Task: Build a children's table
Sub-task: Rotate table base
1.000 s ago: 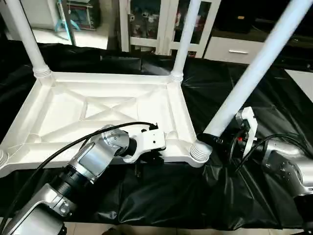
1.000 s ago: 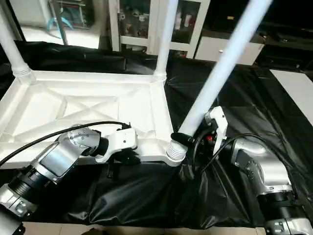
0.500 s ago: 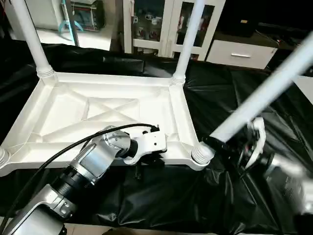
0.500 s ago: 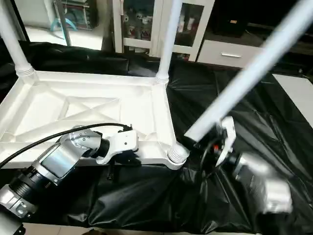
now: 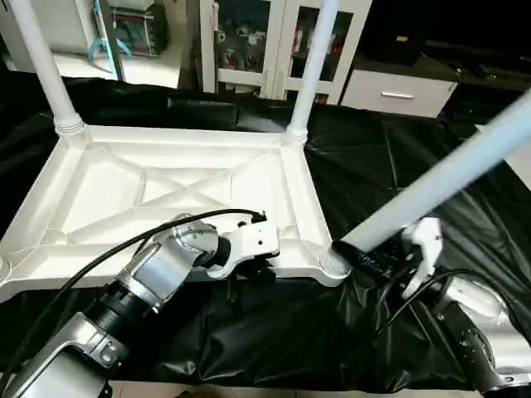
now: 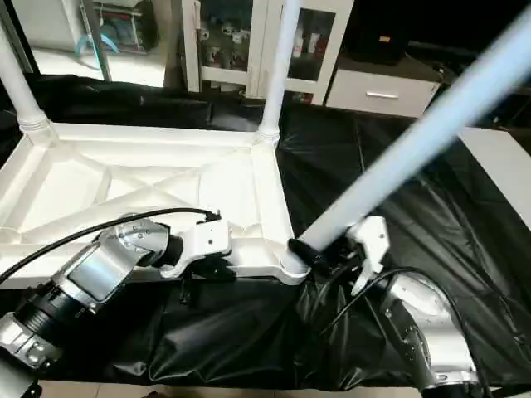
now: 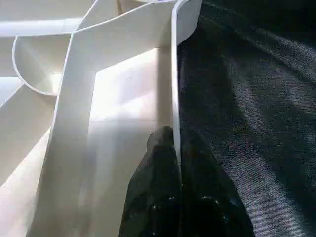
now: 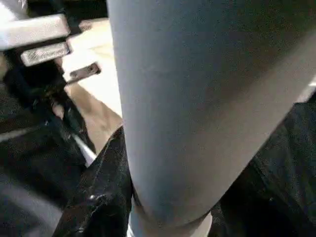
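While the left gripper pinches the upturned white tabletop's near rim, the right gripper clasps a slanted white leg at the near-right corner socket.

You've got a black plastic sheet (wrinkled) underfoot, white glass-door cabinet at twelve o'clock, drawer at one.

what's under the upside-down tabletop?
A black sheet lies under the tabletop and spreads out past its edges on all sides. What the sheet itself rests on is covered. The left gripper pinches the tabletop's near rim.
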